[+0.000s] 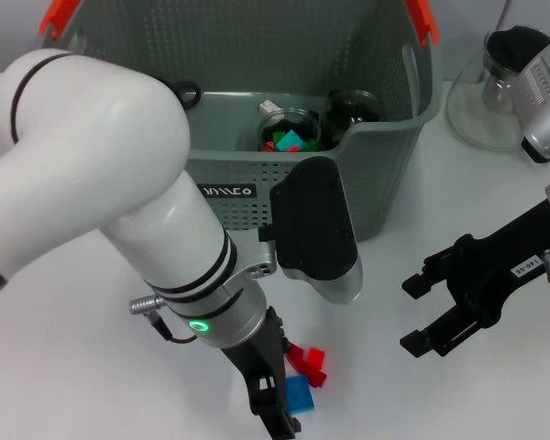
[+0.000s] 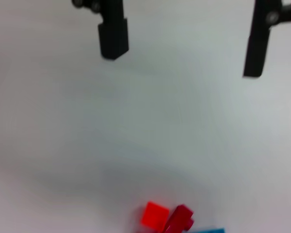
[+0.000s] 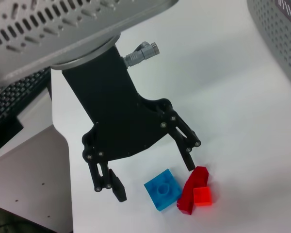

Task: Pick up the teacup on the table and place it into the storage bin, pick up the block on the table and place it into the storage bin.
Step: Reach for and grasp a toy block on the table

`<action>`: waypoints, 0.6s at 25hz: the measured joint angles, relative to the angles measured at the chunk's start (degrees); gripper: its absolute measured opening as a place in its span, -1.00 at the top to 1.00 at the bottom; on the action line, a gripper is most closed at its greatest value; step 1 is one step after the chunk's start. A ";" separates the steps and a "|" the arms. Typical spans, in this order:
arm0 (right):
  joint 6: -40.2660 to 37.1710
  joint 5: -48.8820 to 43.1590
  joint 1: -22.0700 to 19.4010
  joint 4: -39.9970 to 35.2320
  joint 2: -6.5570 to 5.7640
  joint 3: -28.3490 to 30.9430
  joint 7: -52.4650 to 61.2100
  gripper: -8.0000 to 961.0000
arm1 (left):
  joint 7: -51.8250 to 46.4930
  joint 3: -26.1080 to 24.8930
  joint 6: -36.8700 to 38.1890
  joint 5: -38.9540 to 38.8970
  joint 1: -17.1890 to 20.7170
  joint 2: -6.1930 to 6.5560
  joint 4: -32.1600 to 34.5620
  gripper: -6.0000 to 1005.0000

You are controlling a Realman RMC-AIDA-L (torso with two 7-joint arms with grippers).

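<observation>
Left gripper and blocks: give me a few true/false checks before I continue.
1. The left gripper has its fingers open above the table. True.
2. The left gripper already holds the blue block. False: it lies on the table to the side of the open fingers.
3. Red blocks lie beside the blue block. True.
4. The storage bin is empty. False: it holds cups and coloured blocks.
5. The right gripper holds a teacup. False: it is open, holding nothing.
</observation>
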 joint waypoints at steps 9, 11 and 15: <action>0.33 0.00 0.01 0.00 0.05 0.20 -0.03 -0.95 | -3.82 1.87 0.26 3.03 -0.72 0.00 0.14 -0.92; 0.43 0.00 0.04 0.00 0.10 0.21 -0.02 -0.95 | -4.99 2.67 0.23 3.53 -0.93 0.00 0.16 -0.91; 0.60 0.04 0.10 0.02 0.10 0.21 0.01 -0.95 | -6.66 3.64 -0.12 3.71 -1.17 0.00 0.10 -0.91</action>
